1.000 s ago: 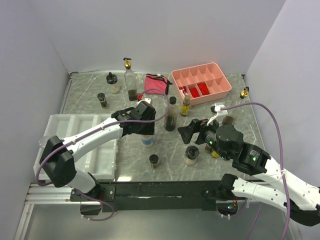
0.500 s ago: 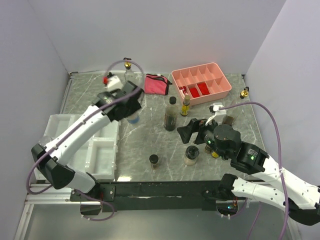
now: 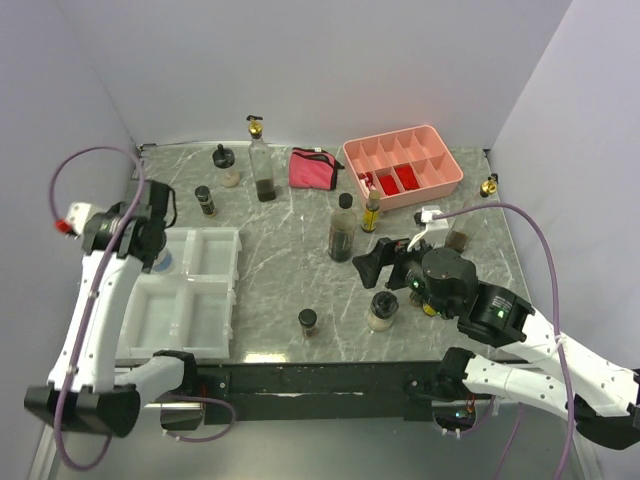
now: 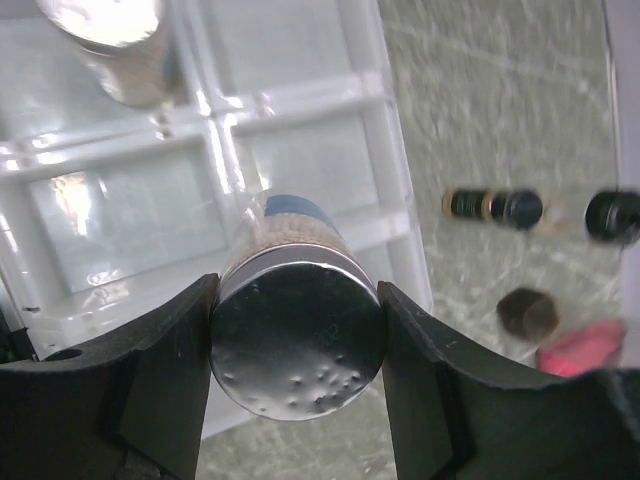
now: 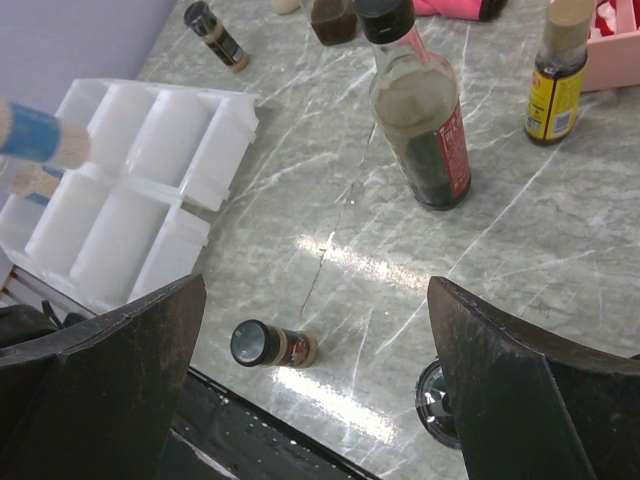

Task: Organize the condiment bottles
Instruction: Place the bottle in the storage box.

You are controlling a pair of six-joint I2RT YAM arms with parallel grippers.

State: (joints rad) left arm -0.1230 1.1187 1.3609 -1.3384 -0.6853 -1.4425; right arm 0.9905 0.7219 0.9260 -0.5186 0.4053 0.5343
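Far left: white divided tray (image 3: 200, 310) at the near-left of the worktop (image 3: 290, 275). The left fingers (image 3: 152, 243) hang over its far-left corner, pinching a silver-lidded jar (image 4: 298, 345) by its sides just under the lid. The jar has a blue label and pale contents and is held upright. Its base is well clear of the tray.

Back row, left to right:
- small black-lidded jar (image 3: 205, 201)
- squat black-topped bottle (image 3: 228, 168)
- tall gold-topped bottle (image 3: 262, 172) with dark liquid low in it
- pink pouch (image 3: 312, 168), just beside the tall bottle

Centre:
- little dark-capped jar (image 3: 308, 320) standing upright near the front edge
- big dark sauce bottle (image 3: 342, 230) with a black cap, upright
- small yellow bottle (image 3: 371, 213) close on its right, just in front of the pink tray (image 3: 428, 191), which holds red items

Right:
- The right fingers (image 3: 368, 264) are spread wide and hold nothing. They hover high near the sauce bottle.
- A grey-lidded jar (image 3: 383, 310) stands just in front of them.
- A tall gold-topped bottle (image 3: 488, 185) stands alone at the far-right edge.
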